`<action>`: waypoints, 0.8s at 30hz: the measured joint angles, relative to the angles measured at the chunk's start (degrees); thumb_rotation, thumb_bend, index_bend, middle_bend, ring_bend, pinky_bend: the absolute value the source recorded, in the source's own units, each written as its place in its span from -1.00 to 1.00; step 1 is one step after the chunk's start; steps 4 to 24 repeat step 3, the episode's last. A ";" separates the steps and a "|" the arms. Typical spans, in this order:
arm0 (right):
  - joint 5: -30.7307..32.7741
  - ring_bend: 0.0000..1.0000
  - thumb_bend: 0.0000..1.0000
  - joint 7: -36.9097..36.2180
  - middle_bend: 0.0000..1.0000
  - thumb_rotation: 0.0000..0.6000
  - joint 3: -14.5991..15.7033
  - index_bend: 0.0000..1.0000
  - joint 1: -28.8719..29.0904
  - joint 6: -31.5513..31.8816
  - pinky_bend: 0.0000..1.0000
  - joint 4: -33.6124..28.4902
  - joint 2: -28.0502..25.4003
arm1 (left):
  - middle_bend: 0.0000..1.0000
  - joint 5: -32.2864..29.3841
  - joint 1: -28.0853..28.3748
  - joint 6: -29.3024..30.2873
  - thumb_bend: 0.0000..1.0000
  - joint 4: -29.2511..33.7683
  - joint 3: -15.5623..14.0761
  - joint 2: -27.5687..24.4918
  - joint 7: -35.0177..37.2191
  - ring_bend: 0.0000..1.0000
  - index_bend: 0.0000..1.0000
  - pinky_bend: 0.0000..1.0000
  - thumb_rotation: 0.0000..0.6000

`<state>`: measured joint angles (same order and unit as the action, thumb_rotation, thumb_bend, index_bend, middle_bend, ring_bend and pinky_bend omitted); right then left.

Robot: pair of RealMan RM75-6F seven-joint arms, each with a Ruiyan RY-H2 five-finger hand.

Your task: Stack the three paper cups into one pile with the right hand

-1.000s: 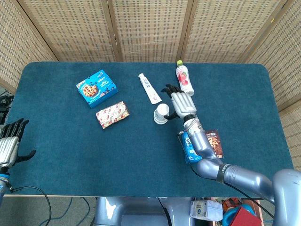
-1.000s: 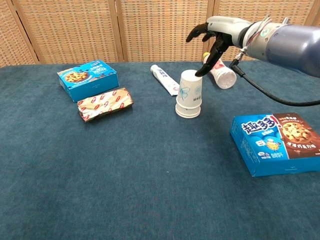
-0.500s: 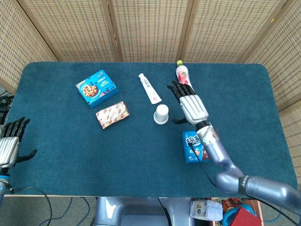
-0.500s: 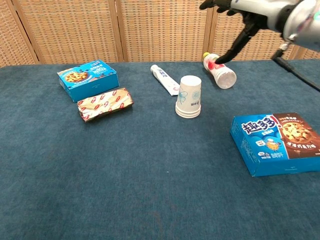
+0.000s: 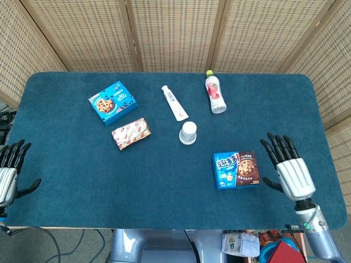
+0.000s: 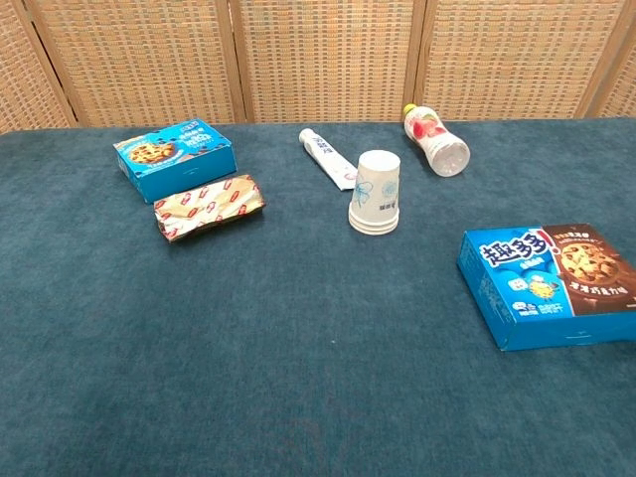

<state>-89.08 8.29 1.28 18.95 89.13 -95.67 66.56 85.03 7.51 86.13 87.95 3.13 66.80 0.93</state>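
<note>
Standing inverted near the middle of the bench [image 5: 66, 181], the paper cups [image 6: 376, 194] form a single nested pile, with layered rims visible at its base in the chest view. The pile lies just in front of the toothpaste tube [image 5: 174, 102] and well apart from the drink bottle [image 5: 214, 93]. The right hand [image 5: 290, 169] sits at the near right edge of the bench, beyond the chocolate-biscuit box [image 5: 237, 170], its fingers [image 5: 278, 146] spread wide and holding nothing. The left hand [image 5: 7, 174] rests off the near left edge, fingers likewise apart and empty. Neither hand appears in the chest view.

Judged from this arrangement, the stacking step appears complete; how many cups the pile holds cannot be counted with certainty, though no loose cup is seen elsewhere. The next move calls for little beyond parking the right arm clear. The blue cookie box [image 5: 113, 102] and wrapped snack pack [image 5: 130, 133] play no part.
</note>
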 measured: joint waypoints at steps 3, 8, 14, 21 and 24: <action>-1.30 -1.00 -1.00 -0.72 -1.00 1.00 1.05 -1.00 -2.28 1.99 -1.00 1.07 0.37 | -1.00 0.19 -0.54 1.38 -0.51 -0.04 0.15 0.33 -0.23 -1.00 -1.00 -1.00 1.00; -1.30 -1.00 -1.00 -0.72 -1.00 1.00 1.05 -1.00 -2.28 1.99 -1.00 1.07 0.37 | -1.00 0.19 -0.54 1.38 -0.51 -0.04 0.15 0.33 -0.23 -1.00 -1.00 -1.00 1.00; -1.30 -1.00 -1.00 -0.72 -1.00 1.00 1.05 -1.00 -2.28 1.99 -1.00 1.07 0.37 | -1.00 0.19 -0.54 1.38 -0.51 -0.04 0.15 0.33 -0.23 -1.00 -1.00 -1.00 1.00; -1.30 -1.00 -1.00 -0.72 -1.00 1.00 1.05 -1.00 -2.28 1.99 -1.00 1.07 0.37 | -1.00 0.19 -0.54 1.38 -0.51 -0.04 0.15 0.33 -0.23 -1.00 -1.00 -1.00 1.00; -1.30 -1.00 -1.00 -0.72 -1.00 1.00 1.05 -1.00 -2.28 1.99 -1.00 1.07 0.37 | -1.00 0.19 -0.54 1.38 -0.51 -0.04 0.15 0.33 -0.23 -1.00 -1.00 -1.00 1.00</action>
